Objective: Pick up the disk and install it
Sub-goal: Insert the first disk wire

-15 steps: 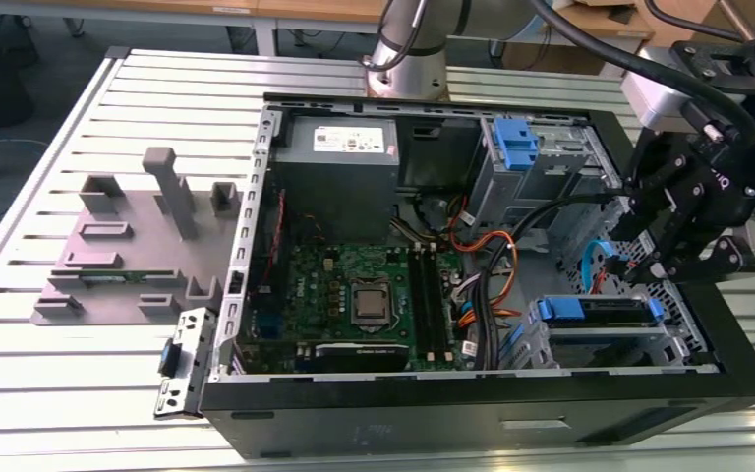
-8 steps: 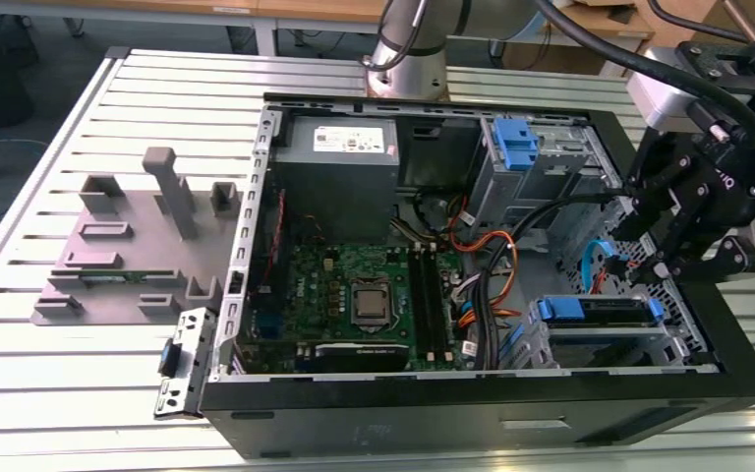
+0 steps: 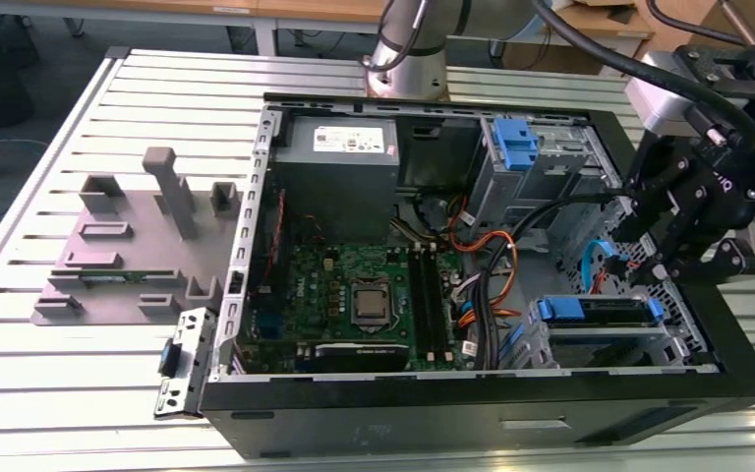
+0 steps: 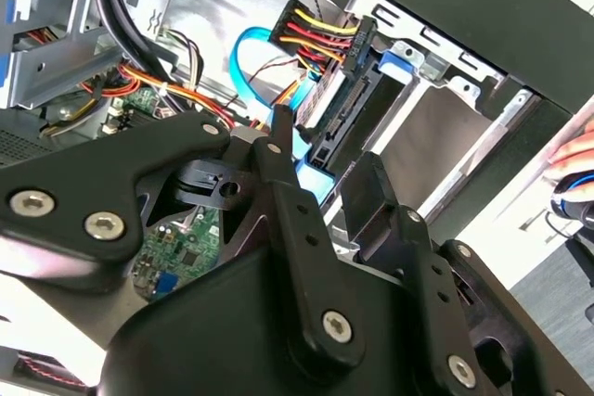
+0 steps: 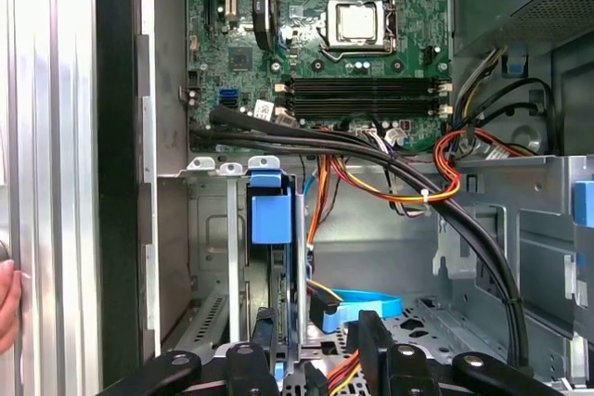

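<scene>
The disk (image 3: 594,313) sits in the lower drive bay of the open computer case, its blue side rails showing at both ends. In the first wrist view it stands edge-on, under its blue rail tab (image 5: 271,218). In the second wrist view a plug with red, yellow and black wires (image 4: 320,34) and a light blue cable meet its dark end (image 4: 367,113). My gripper (image 3: 672,258) hangs just above the bay at the exterior view's right. Its black fingers (image 5: 264,350) stand apart on either side of the disk's edge, and the gripper (image 5: 317,336) (image 4: 325,178) is open, holding nothing.
The case holds a grey power-supply box (image 3: 338,147), a green motherboard (image 3: 351,295), orange and black cable bundles (image 3: 495,246) and a tall blue clip (image 3: 515,146) in the upper bay. A grey fixture (image 3: 129,236) lies on the slatted table. A person's hand (image 5: 7,303) rests near the case.
</scene>
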`<control>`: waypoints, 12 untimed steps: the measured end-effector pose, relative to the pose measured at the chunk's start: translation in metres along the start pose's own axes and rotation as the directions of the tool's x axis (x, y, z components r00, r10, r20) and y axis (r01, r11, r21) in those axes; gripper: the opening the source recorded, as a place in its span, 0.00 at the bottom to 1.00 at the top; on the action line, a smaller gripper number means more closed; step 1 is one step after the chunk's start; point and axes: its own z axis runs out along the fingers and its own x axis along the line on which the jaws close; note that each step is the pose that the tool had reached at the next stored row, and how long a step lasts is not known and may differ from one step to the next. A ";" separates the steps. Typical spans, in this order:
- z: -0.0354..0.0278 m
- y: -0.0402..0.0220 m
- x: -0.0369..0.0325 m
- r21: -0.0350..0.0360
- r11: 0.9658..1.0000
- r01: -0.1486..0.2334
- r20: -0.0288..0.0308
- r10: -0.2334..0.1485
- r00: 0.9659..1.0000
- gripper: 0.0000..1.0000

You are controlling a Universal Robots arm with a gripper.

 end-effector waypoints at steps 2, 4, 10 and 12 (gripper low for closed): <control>0.0029 0.0001 0.0001 0.000 1.000 0.000 0.000 0.000 1.000 0.48; 0.0046 0.0011 0.0001 0.000 1.000 0.000 0.000 0.000 1.000 0.48; 0.0085 0.0026 0.0006 0.000 1.000 0.000 0.000 0.000 1.000 0.48; 0.0096 0.0026 0.0007 0.000 1.000 0.000 -0.001 0.000 1.000 0.48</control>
